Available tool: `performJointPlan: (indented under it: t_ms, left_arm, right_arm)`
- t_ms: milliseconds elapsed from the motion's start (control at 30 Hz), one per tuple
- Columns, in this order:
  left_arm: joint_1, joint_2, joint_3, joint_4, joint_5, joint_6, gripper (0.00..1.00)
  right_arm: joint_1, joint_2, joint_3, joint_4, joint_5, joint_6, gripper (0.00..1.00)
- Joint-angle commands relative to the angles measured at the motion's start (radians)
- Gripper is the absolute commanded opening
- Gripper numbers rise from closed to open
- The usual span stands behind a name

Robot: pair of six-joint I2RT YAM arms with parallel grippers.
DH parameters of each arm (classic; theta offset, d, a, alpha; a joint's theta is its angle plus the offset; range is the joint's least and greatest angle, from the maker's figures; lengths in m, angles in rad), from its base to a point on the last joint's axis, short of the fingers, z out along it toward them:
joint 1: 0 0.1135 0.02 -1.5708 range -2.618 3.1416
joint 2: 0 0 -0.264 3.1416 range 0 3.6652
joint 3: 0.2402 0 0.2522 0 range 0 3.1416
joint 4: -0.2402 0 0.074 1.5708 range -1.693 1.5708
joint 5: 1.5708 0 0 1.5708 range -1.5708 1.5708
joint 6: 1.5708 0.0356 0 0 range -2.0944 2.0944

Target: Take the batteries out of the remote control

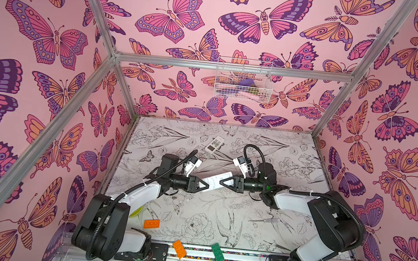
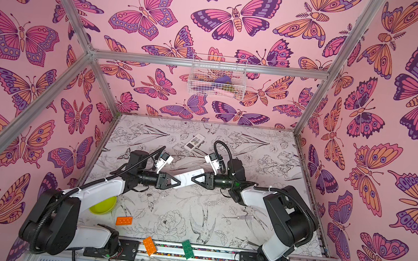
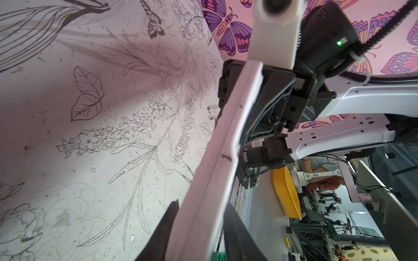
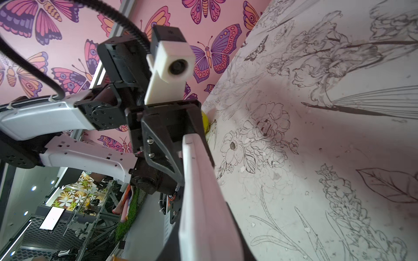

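A long white remote control [image 1: 216, 181] [image 2: 188, 177] hangs above the middle of the table, bridging my two grippers. My right gripper [image 1: 221, 182] [image 4: 203, 226] is shut on one end of the remote [image 4: 199, 180]. My left gripper [image 1: 207, 185] [image 3: 202, 202] straddles the other end of the remote [image 3: 217, 158]. One of its fingers lies against the remote and a thin gap shows along the other. The batteries are hidden. A second white remote [image 1: 215, 144] [image 2: 194, 142] lies button side up at the back of the table.
A yellow-green bowl [image 2: 103, 204] sits under the left arm. An orange brick [image 1: 151, 223] lies near it; another orange brick [image 1: 179, 249] and a green one [image 1: 218, 252] rest on the front rail. A thin metal tool [image 1: 263, 220] lies front right. A wire basket [image 1: 243, 80] hangs on the back wall.
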Motion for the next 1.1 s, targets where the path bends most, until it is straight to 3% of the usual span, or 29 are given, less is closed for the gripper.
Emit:
performJointPlan:
  t_ms: [0, 67, 133, 167, 233, 300, 533, 867, 1067]
  left_arm:
    - [-0.008, 0.003, -0.012, 0.025, -0.002, -0.025, 0.52]
    - [-0.008, 0.011, -0.012, 0.027, -0.026, -0.033, 0.63]
    - [-0.009, 0.017, -0.005, 0.027, -0.037, -0.034, 0.65]
    - [-0.009, 0.019, 0.0, 0.026, -0.037, -0.036, 0.64]
    - [-0.01, 0.022, 0.008, 0.024, -0.032, -0.041, 0.48]
    - [-0.01, 0.022, 0.007, 0.024, -0.043, -0.042, 0.4]
    - [-0.008, 0.019, 0.001, 0.019, -0.061, -0.036, 0.43]
    - [0.008, 0.012, -0.002, -0.053, -0.149, -0.008, 0.42]
    - [0.012, 0.019, 0.017, -0.05, -0.123, -0.001, 0.68]
  right_arm:
    - [-0.006, -0.002, -0.021, 0.078, 0.018, 0.028, 0.16]
    - [-0.006, -0.016, -0.026, 0.066, 0.014, 0.012, 0.15]
    - [-0.007, -0.02, -0.013, 0.026, 0.01, -0.003, 0.14]
    - [-0.007, -0.024, -0.011, 0.022, 0.012, 0.001, 0.14]
    - [-0.007, -0.035, -0.019, 0.054, 0.017, 0.019, 0.14]
    - [-0.007, -0.037, -0.02, 0.057, 0.015, 0.015, 0.14]
    - [-0.005, -0.009, -0.005, 0.114, 0.01, 0.066, 0.13]
    - [-0.067, -0.059, 0.005, -0.075, -0.008, -0.045, 0.13]
    - [-0.067, -0.061, 0.017, -0.122, -0.008, -0.079, 0.13]
